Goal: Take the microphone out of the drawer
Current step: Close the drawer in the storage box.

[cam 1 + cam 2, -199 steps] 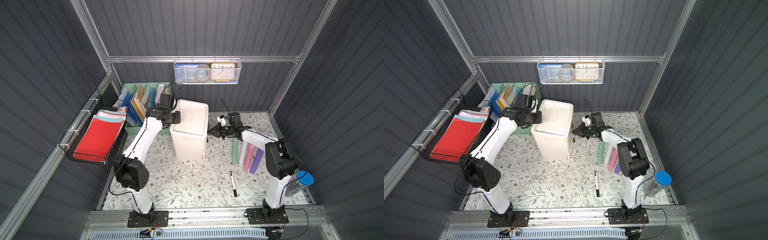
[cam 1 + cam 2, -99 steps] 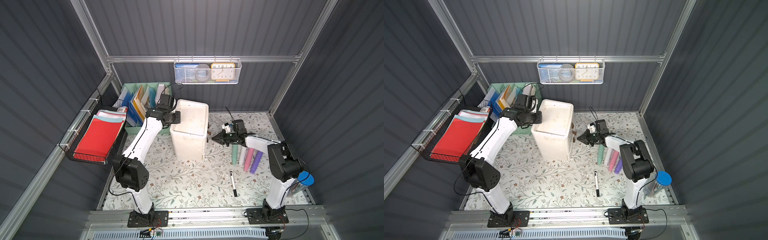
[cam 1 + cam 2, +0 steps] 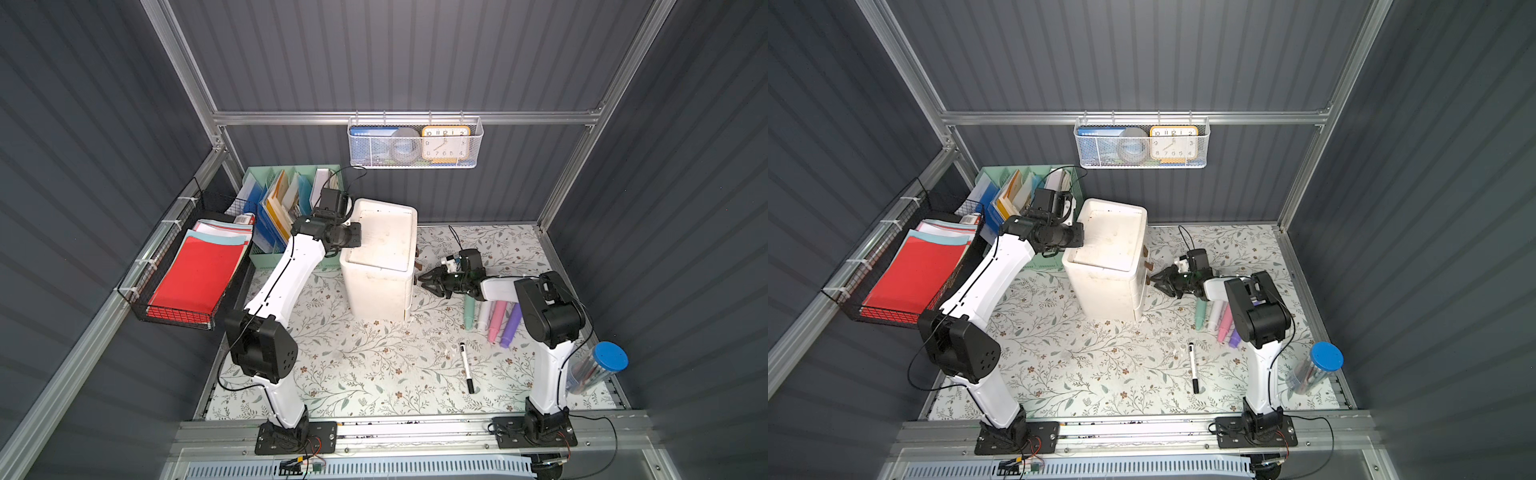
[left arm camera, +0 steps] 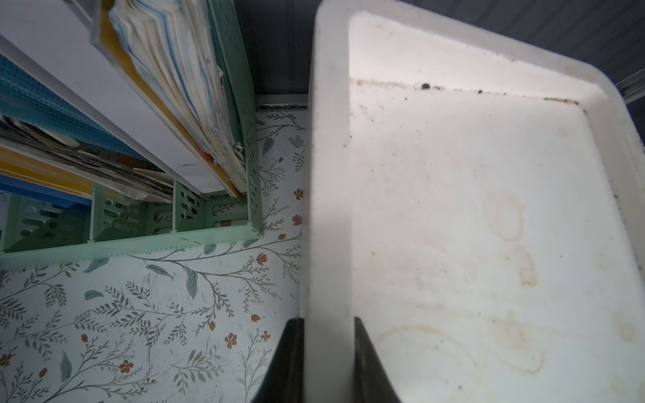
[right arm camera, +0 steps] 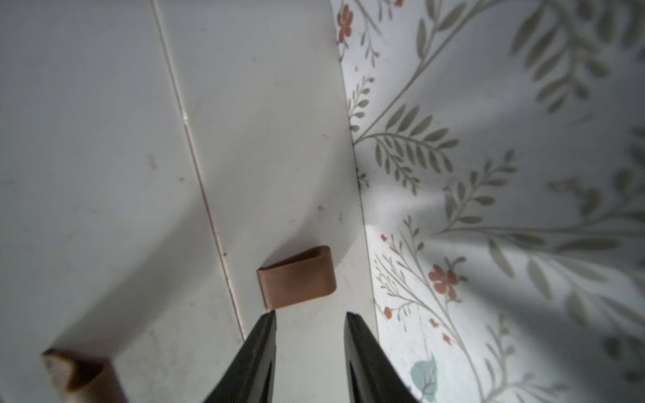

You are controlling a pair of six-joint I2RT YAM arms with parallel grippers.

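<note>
Drawer unit (image 3: 380,266) on floral mat (image 3: 353,374), grey ribbed walls (image 3: 415,54) around

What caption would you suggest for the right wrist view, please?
Open right claw just short of the brown pull tab on a white drawer front.

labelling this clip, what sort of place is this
Probably a mock office desk set up in a grey-walled robot cell: a green file organiser packed with folders, a wire wall basket holding a clock, and a white drawer unit.
</note>
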